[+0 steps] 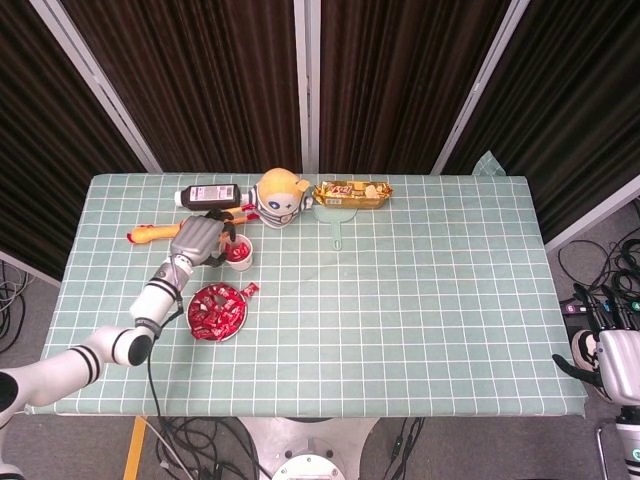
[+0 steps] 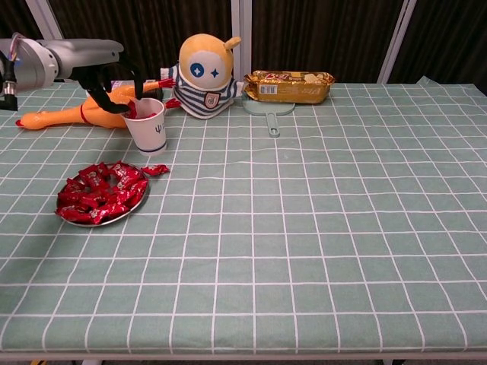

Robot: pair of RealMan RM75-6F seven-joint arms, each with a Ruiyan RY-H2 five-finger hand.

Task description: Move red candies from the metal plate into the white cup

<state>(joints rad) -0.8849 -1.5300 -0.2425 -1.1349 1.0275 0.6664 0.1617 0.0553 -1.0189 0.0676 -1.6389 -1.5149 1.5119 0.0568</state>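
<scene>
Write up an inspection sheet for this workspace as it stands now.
Surface: green checked tablecloth, flat.
Job's things: round metal plate heaped with red wrapped candies; one stray red candy on the cloth beside it; white paper cup upright, red inside.
Clutter: yellow rubber chicken, dark bottle, yellow plush doll, gold snack pack, pale green hand mirror.
Hands: left hand at the cup's rim with a red candy; right hand off the table edge.
Cables: loose on the floor.
Surroundings: dark curtains.
</scene>
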